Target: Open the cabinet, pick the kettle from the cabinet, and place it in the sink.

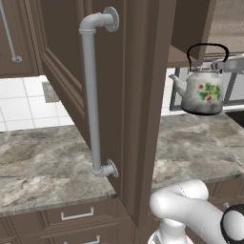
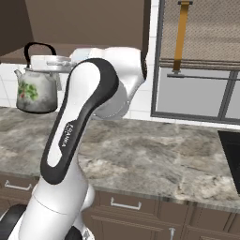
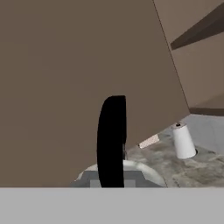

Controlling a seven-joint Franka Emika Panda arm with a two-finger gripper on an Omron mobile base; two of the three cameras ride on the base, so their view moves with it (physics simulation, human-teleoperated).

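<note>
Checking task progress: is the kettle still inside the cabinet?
Out. The kettle hangs above the counter, held by its handle in the shut gripper.

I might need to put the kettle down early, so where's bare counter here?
Bare grey marbled stone counter runs from under the held white flowered kettle to the black sink edge. Another bare patch lies left of the open dark brown cabinet door. Around that door and the white arm it is crowded.

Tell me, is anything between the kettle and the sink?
Nothing visible. The kettle, held by its handle in the shut gripper, hangs above bare countertop; the sink's black edge lies beyond it.
</note>
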